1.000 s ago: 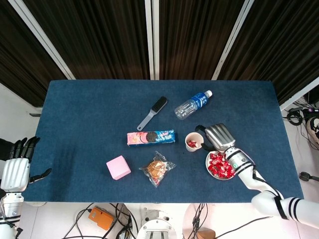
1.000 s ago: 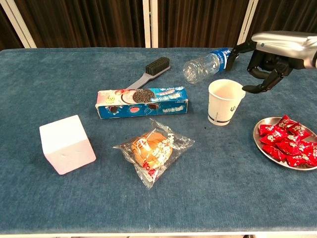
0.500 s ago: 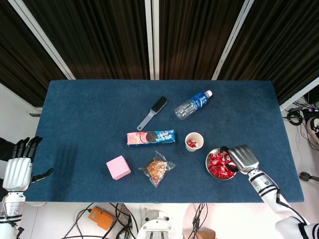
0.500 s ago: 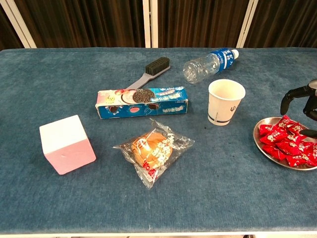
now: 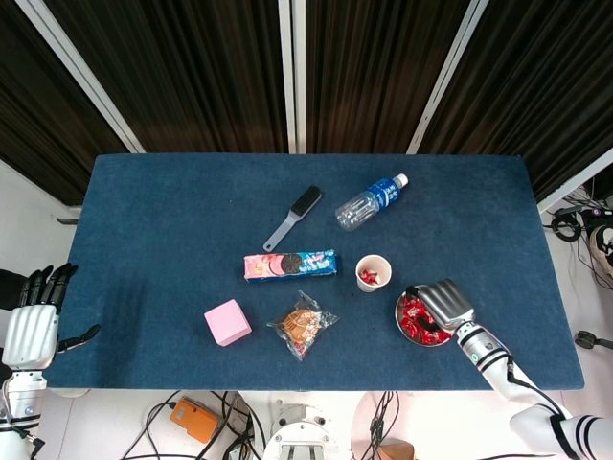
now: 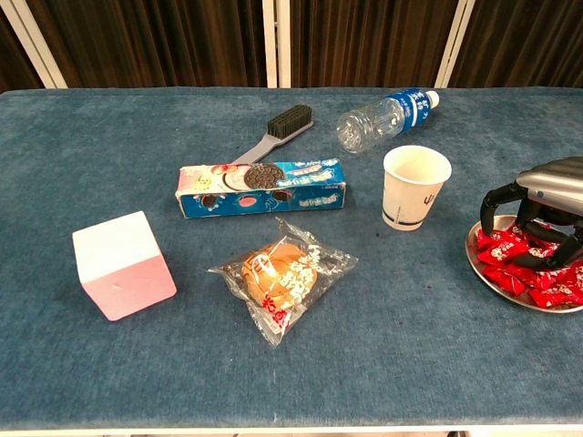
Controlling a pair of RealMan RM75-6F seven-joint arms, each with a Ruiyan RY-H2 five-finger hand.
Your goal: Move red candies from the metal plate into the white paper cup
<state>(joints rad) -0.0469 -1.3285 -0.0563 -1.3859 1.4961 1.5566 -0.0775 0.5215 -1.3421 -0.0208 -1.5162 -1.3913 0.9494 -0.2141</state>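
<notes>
Right robot hand (image 6: 539, 211) — from cup to candies (image 6: 519, 260).

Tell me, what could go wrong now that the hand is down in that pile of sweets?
The right hand has its fingers down among the red candies on the metal plate. It might grab several, or push some over the shallow rim. The white paper cup stands close and looks light; a swing past could tip it.

A round shallow metal plate (image 6: 496, 278) lies just right of the upright white paper cup (image 6: 415, 187), apart from it. Red foil-wrapped candies (image 6: 521, 264) are heaped on the plate; a few more (image 5: 370, 277) lie inside that cup.
</notes>
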